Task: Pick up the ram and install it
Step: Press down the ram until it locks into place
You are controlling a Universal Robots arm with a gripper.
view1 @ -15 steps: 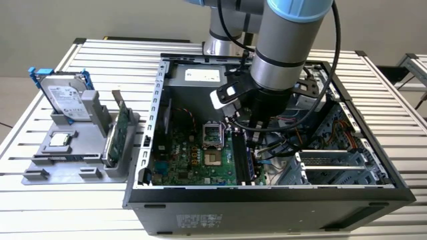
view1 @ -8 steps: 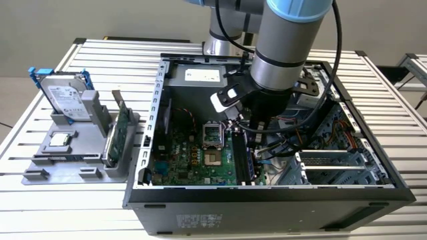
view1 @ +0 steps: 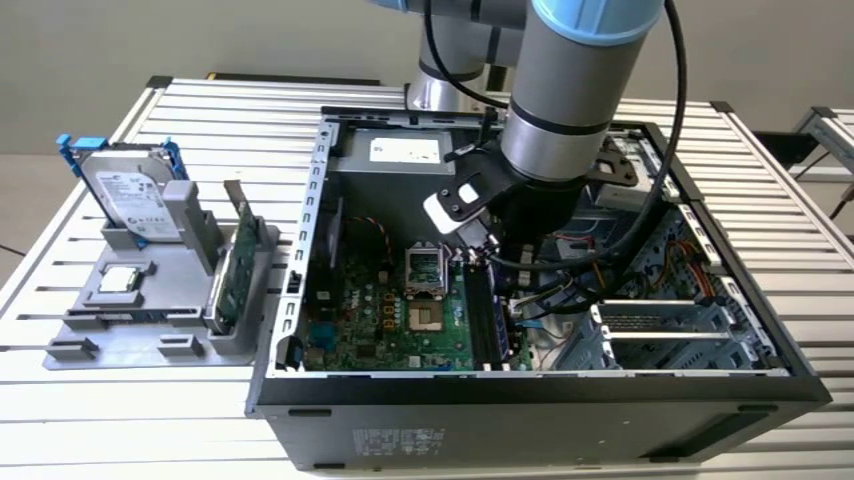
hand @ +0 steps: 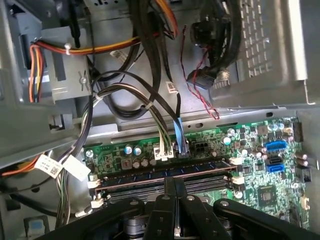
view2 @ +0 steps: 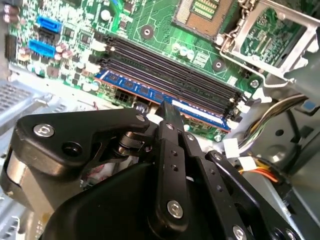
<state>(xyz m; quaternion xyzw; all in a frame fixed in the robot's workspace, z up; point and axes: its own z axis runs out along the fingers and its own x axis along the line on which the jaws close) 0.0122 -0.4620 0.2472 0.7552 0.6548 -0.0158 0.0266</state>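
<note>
1. One memory stick [view2: 165, 95]: I see it seated in a black slot of the green board [view2: 150, 25], inside the computer case [view1: 307, 300].
2. Claw [view2: 167, 107]: clenched, fingertips pressing on the stick's top edge.
3. Handling, my judgement: light, thin, stiff, fragile; hold by long edges.

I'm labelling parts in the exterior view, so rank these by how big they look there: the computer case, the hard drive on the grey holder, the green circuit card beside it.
1. Computer case, by far.
2. Hard drive and green circuit card: too alike to rank; the card stands edge-on.
</note>
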